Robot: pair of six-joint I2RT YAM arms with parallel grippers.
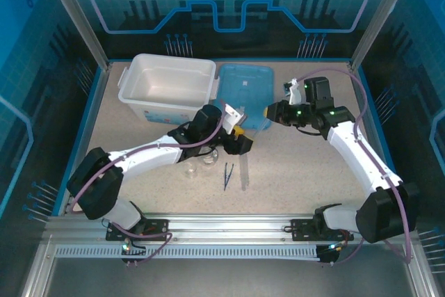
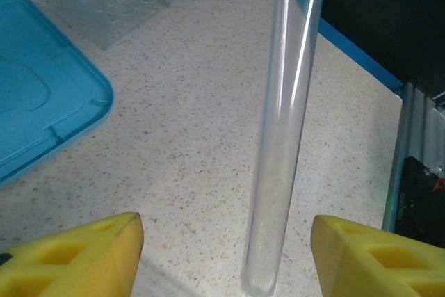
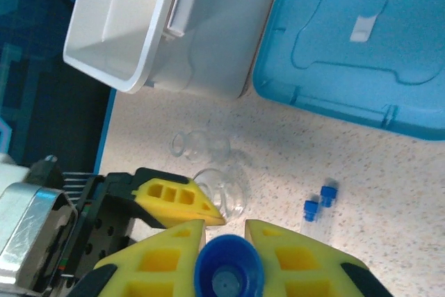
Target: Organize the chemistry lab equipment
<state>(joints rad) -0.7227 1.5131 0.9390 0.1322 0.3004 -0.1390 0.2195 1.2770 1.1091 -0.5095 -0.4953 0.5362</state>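
The right hand (image 3: pixel 226 241) is clenched on the blue cap (image 3: pixel 228 279) of a tube (image 2: pixel 281 123), beside the lid (image 1: pixel 240 88). The left hand (image 2: pixel 226 227) is released, its fingers (image 2: pixel 83 255) on both sides of the lower end of the tube. This is likely a handover: the left has just let go and the right should carry the tube away.

Bright even light, glare along tube (image 2: pixel 285 137)
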